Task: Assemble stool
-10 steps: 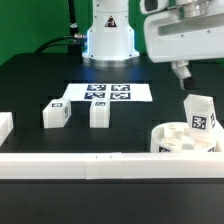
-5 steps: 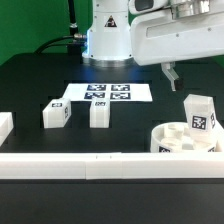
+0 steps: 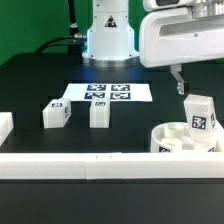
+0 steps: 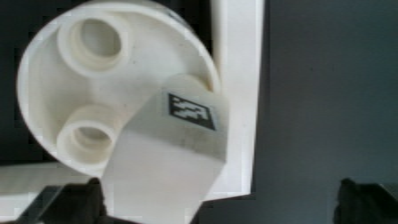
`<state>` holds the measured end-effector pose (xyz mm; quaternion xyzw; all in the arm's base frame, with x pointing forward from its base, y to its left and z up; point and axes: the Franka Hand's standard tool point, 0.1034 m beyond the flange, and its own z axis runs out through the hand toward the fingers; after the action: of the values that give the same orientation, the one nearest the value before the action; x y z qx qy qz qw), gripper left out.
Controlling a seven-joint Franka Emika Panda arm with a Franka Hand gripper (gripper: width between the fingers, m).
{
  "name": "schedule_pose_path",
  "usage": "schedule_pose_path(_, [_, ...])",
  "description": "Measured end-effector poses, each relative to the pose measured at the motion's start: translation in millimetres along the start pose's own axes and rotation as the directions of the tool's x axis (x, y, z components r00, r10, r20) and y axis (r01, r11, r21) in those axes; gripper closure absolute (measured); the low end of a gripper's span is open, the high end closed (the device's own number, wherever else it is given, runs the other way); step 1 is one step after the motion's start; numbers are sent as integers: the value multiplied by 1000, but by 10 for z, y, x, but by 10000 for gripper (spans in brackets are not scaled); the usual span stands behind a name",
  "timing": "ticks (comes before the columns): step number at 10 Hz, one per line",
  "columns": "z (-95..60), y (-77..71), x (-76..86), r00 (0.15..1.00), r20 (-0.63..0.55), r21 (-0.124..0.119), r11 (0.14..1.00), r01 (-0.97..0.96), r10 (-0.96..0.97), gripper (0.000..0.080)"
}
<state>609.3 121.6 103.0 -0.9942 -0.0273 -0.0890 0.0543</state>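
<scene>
The claw (image 4: 214, 202) is wide open, holding nothing — it should drop straight over the leg (image 3: 200, 115) standing in the seat (image 3: 165, 140) and pinch its flat sides gently.

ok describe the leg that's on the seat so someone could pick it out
Find the round white seat beside the front rail, at the exterior view's right. One leg stands upright on it, tag showing. The other two legs sit on the black table by the marker board.
</scene>
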Motion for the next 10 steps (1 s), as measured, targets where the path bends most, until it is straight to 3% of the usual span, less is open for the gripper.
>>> schedule_pose_path(2, [24, 4, -16, 968, 14, -14, 968, 250, -250, 151])
schedule_pose_path(4, [63, -12, -8, 890, 66, -4, 892, 452, -451, 151])
schedule_pose_path(6, [86, -9, 56, 826, 81, 5, 828, 560, -559, 151])
schedule_pose_path(10, [179, 53, 16, 640, 110, 17, 646, 763, -760, 151])
